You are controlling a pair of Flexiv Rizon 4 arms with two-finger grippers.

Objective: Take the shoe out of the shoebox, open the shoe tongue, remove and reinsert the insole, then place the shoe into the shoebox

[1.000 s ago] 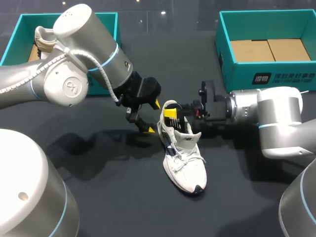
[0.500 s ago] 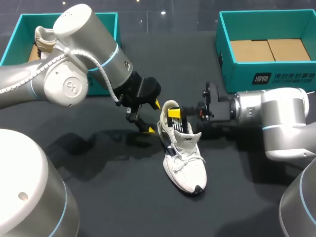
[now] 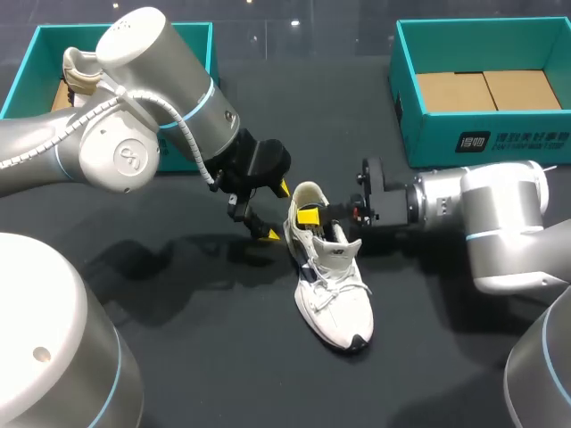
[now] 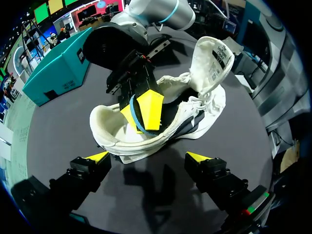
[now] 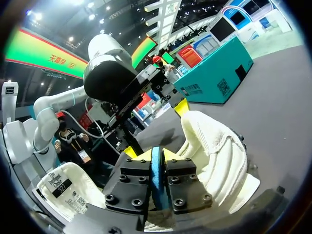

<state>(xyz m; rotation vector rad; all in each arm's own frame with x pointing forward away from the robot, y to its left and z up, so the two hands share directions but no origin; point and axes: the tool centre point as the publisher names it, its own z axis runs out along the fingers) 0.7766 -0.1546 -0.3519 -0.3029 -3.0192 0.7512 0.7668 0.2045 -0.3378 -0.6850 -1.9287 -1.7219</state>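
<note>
A white sneaker (image 3: 335,299) lies on the black table, toe toward me, its tongue (image 4: 210,58) pulled open. My right gripper (image 3: 309,216) reaches into the shoe's opening from the right. In the right wrist view the right gripper (image 5: 156,158) is shut on the thin blue-edged insole (image 5: 155,180), with the heel collar (image 5: 214,146) beside it. My left gripper (image 3: 275,211) hangs open just left of the heel. The left gripper (image 4: 148,157) is beside the shoe's sidewall (image 4: 146,146) without touching it.
A teal shoebox (image 3: 428,134) with a cardboard bottom stands at the back right. Another teal box (image 3: 27,62) sits at the back left, partly behind my left arm. Bare black table lies in front of the shoe.
The right gripper's fingers have closed on the insole edge and now sit slightly lower in the shoe's opening. The left arm and the shoe have not moved.
</note>
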